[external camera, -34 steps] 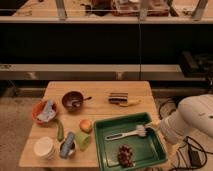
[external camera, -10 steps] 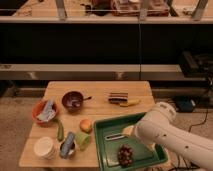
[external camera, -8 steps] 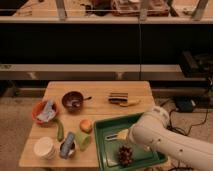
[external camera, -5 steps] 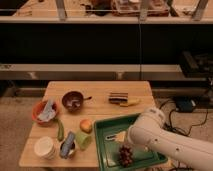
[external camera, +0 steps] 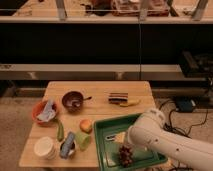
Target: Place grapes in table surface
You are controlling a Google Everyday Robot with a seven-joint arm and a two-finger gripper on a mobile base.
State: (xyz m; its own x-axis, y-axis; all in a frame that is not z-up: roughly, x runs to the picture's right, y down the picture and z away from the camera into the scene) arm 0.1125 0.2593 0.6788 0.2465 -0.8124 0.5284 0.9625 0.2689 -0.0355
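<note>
The grapes (external camera: pixel 125 156) are a small dark purple-red cluster lying in the front part of the green tray (external camera: pixel 104 136). My white arm reaches in from the right over the tray. Its gripper (external camera: pixel 126 147) is right above the grapes, still well clear of them. The arm hides most of the gripper and the right half of the tray. The tan wooden table surface (external camera: pixel 100 90) lies under everything, with bare planks at the back.
A dark purple bowl (external camera: pixel 73 101), an orange bowl holding a blue cloth (external camera: pixel 45 111), an orange-yellow fruit (external camera: pixel 86 125), a green vegetable (external camera: pixel 60 131), a white cup (external camera: pixel 44 147) and a grey-blue can (external camera: pixel 67 145) stand to the left. A dark bar and a banana (external camera: pixel 122 100) lie behind the tray.
My arm has swung in from the right across the tray and moved down and left over the grapes. It now covers the white utensil in the tray. The grapes have not moved.
</note>
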